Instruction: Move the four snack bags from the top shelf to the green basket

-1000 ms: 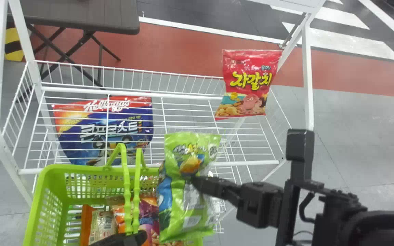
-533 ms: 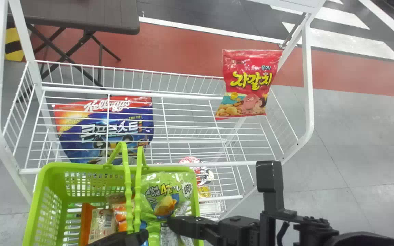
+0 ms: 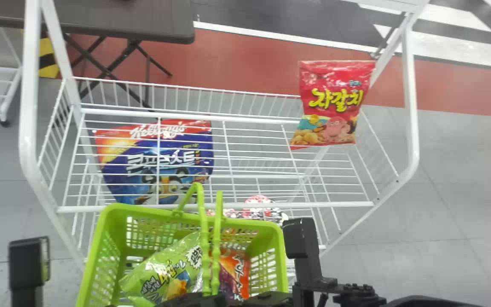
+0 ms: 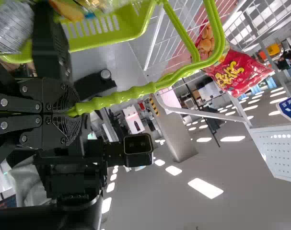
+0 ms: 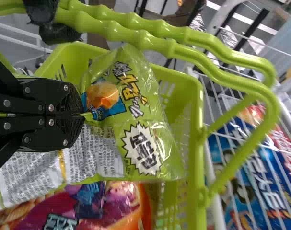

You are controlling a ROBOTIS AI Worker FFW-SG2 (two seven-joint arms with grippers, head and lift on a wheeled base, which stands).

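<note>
Green snack bag pinched in R gripper, at mouth of green basket

R gripper: fingers closed on edge of green snack bag, bag slanting off to gripper's L, passing under basket handles. Can't tell if its bottom touches anything in basket.

Right by R gripper, slightly to its R: L gripper, fingers pressed tog. round the handles, which stand upright over basket.

Orange-and-purple snack bag: inside basket, just ahead of R gripper & a bit R, beside green one, on basket's R side.

Basket itself: mostly L of R gripper, w/ its R wall off to gripper's R. Wire rack beyond basket, ahead of both hands.

Red snack bag: on rack's top shelf, R end, well ahead of R gripper & well R, upright, apart from either hand.

Blue-and-red cereal bag: ahead-L of R gripper, on lower lvl, seen thru top shelf wires.

Dark folding table: farther ahead-L, behind rack.
</note>
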